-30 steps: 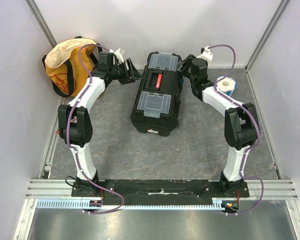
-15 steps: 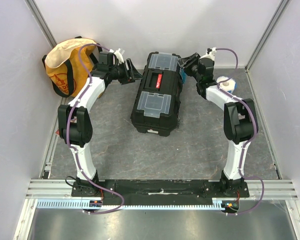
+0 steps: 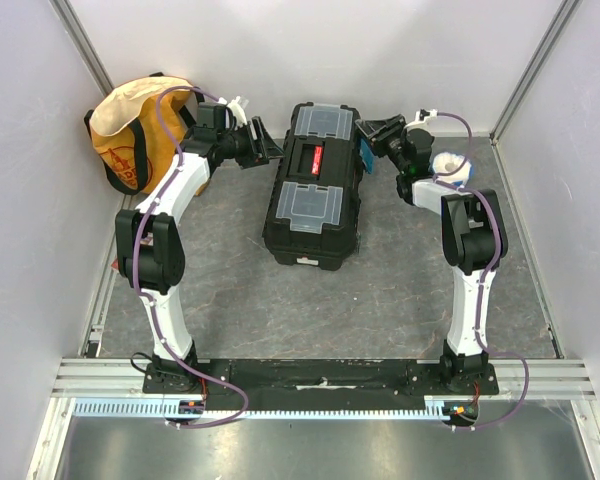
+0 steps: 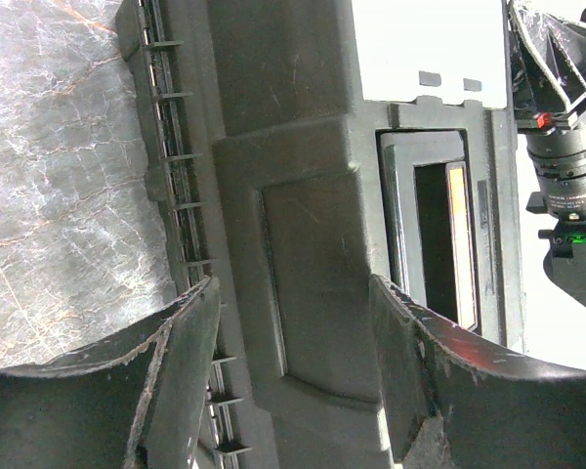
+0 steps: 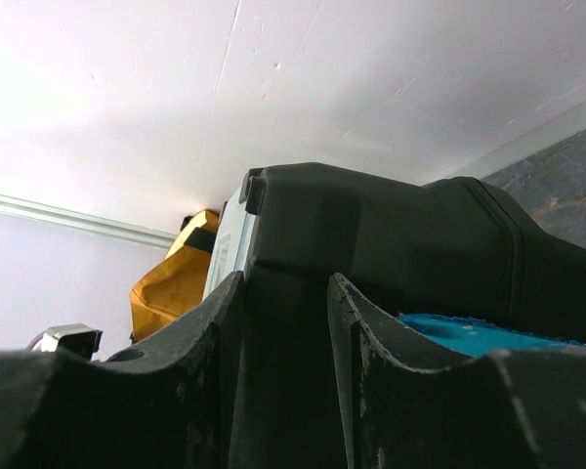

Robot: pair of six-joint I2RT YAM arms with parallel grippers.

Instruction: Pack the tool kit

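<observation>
The tool kit (image 3: 315, 185), a black box with two clear lids and a red-marked handle (image 3: 317, 160), lies at the back middle of the mat. My left gripper (image 3: 268, 148) is open at its back-left side. In the left wrist view the box's black side wall (image 4: 303, 215) fills the gap between the spread fingers of the left gripper (image 4: 293, 288). My right gripper (image 3: 372, 130) is at the box's back-right corner beside a blue cloth (image 3: 364, 155). Seen from the right wrist, that gripper (image 5: 285, 278) has its jaws a little apart, with the box (image 5: 391, 225) right in front and the cloth (image 5: 469, 332) to the right.
A yellow-orange fabric bag (image 3: 130, 135) with black straps slumps in the back-left corner and also shows behind the box as the bag (image 5: 176, 278). A small white and blue object (image 3: 452, 165) sits right of the box. White walls close in the back and sides.
The right arm has turned its gripper at the box's back-right corner, and its jaws have narrowed. The left arm has not moved.
</observation>
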